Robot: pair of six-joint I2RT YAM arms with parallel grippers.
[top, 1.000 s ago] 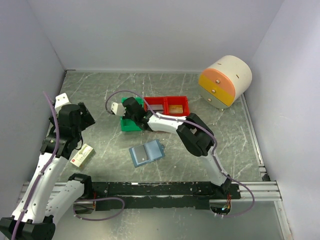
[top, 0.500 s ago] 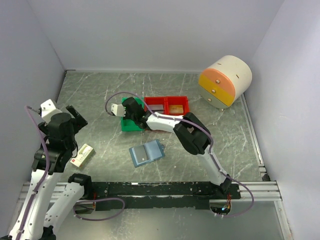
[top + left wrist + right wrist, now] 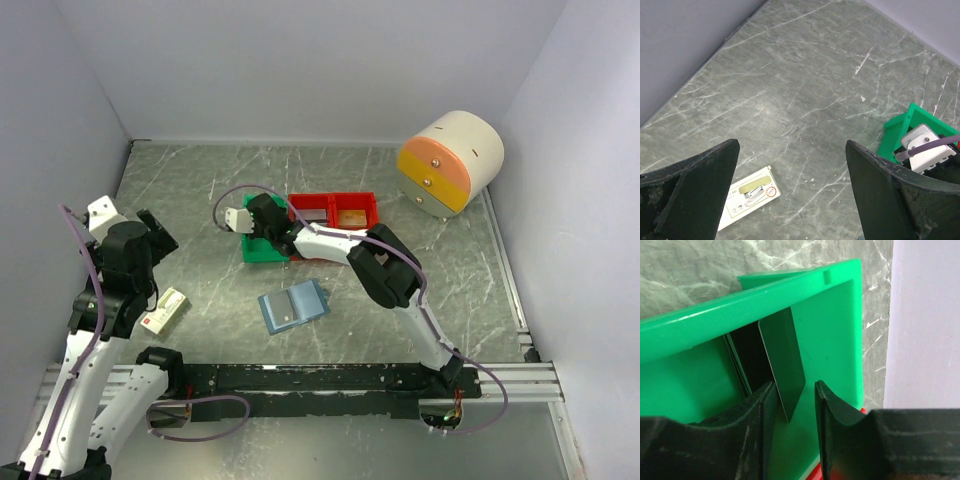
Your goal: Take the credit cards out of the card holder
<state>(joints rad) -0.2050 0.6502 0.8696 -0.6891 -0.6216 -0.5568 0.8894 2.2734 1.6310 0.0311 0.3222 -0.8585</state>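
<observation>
Right gripper [image 3: 794, 389] narrowly parted inside green bin [image 3: 832, 325]. Dark credit card [image 3: 782, 357] on edge between its fingers, long axis near-vertical in frame, clear of right finger. Left gripper [image 3: 792, 150] wide, empty. Card holder [image 3: 293, 305] lies open, frame centre.

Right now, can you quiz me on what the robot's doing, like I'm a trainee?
1. True or false: the left gripper is holding something.
2. What colour is the bin with the dark card in it? A red, B green, C blue.
3. Name the flat blue thing lying on the table.

Key:
1. False. Its jaws are wide apart and empty.
2. B.
3. The wallet.
</observation>
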